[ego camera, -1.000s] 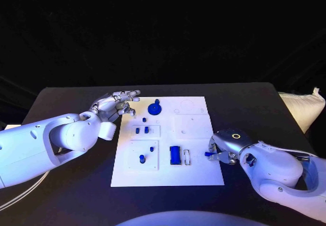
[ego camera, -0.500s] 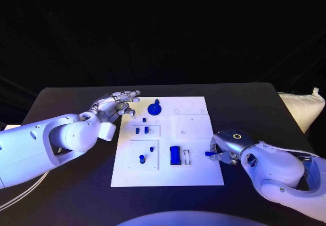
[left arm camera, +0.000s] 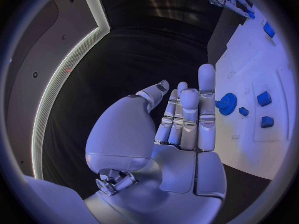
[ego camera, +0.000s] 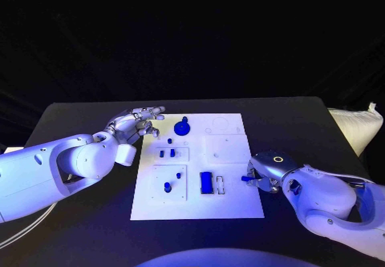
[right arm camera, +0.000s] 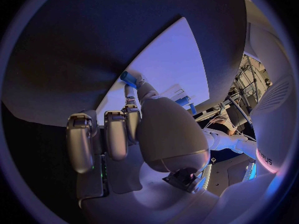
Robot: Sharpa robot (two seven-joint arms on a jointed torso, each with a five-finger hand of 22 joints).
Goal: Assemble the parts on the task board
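The white task board (ego camera: 232,208) lies mid-table. On it are a blue gear (ego camera: 182,129), several small blue pieces (ego camera: 166,153) and a long blue block (ego camera: 207,182). My right hand (ego camera: 265,171) is at the board's right edge and pinches a small blue part (ego camera: 246,178) between thumb and a fingertip. In the right wrist view that small blue part (right arm camera: 129,78) sticks out over the board (right arm camera: 171,64). My left hand (ego camera: 136,121) hovers by the board's far left corner, fingers partly curled and holding nothing. In the left wrist view the left hand (left arm camera: 181,119) is beside the gear (left arm camera: 226,104).
A pale cushion-like bag (ego camera: 357,129) lies off the table's right side. Black tabletop (ego camera: 88,222) surrounds the board. A narrow white slot (ego camera: 221,185) sits beside the long blue block.
My right hand with the small blue part has crept slightly further from me along the board's right edge. The left hand has stayed put.
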